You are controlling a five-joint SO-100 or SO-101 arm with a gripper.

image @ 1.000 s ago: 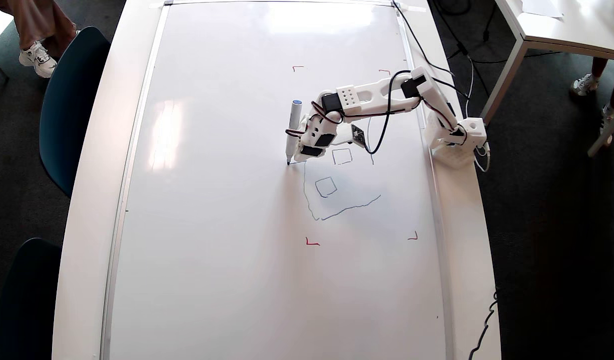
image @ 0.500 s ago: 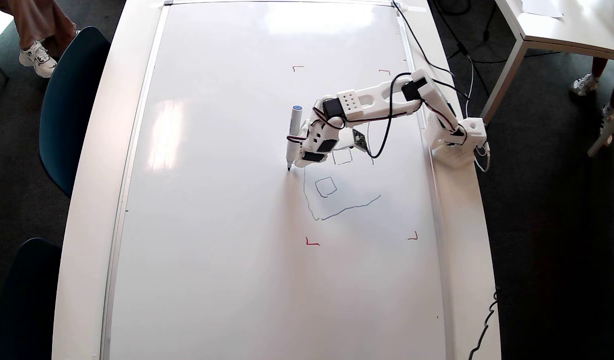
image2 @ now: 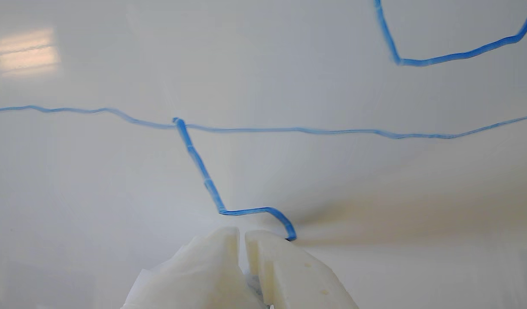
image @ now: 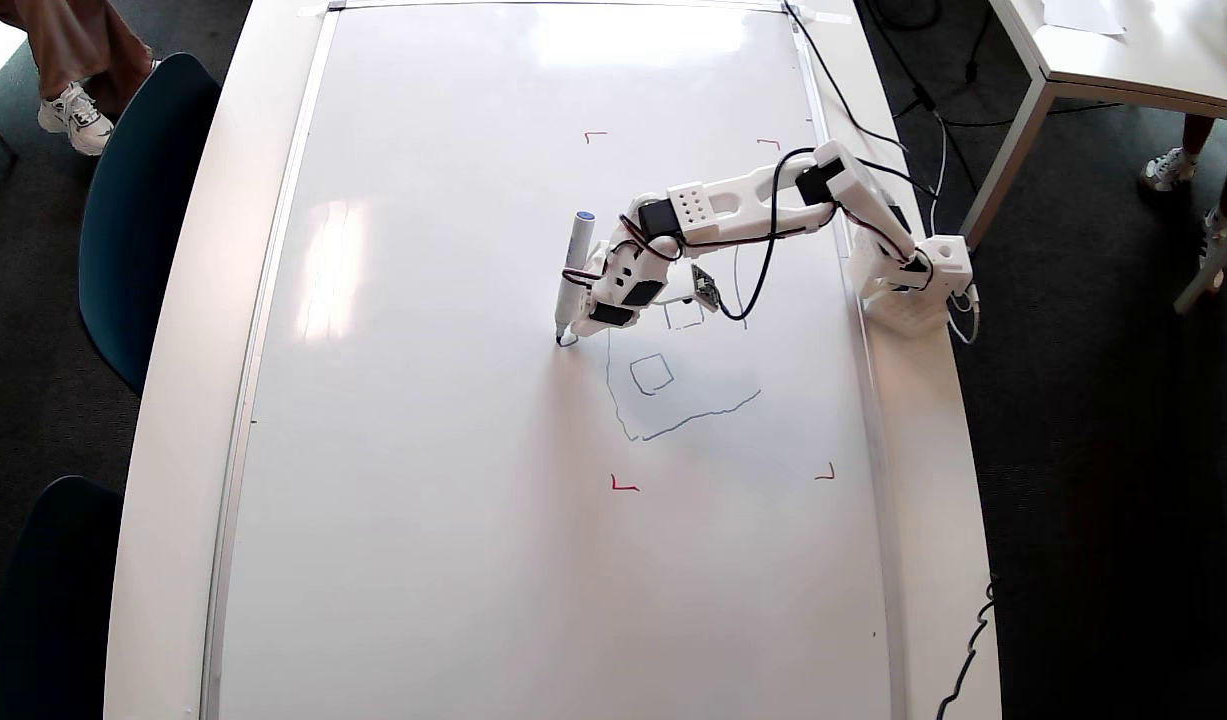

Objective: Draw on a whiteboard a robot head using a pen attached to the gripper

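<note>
The whiteboard [image: 423,450] lies flat and fills the wrist view [image2: 95,193]. The robot head [image: 633,420] is a thin blue wobbly outline, with one small square [image: 651,373] clear inside and another [image: 684,315] partly under the arm. My gripper [image: 579,322] is over the outline's left side. The pen [image: 576,265], white with a blue cap, is fixed alongside it with its tip on the board. In the wrist view my gripper [image2: 242,240] has its jaws together with nothing between them. A blue stalk line [image2: 199,165] runs from the long outline [image2: 332,131] to the fingertips.
Red corner marks [image: 624,485] [image: 825,473] [image: 595,135] [image: 768,143] frame the drawing area. The arm's base [image: 913,285] stands at the board's right edge with black cables. Dark chairs [image: 143,200] stand on the left, and another white table [image: 1123,50] at top right.
</note>
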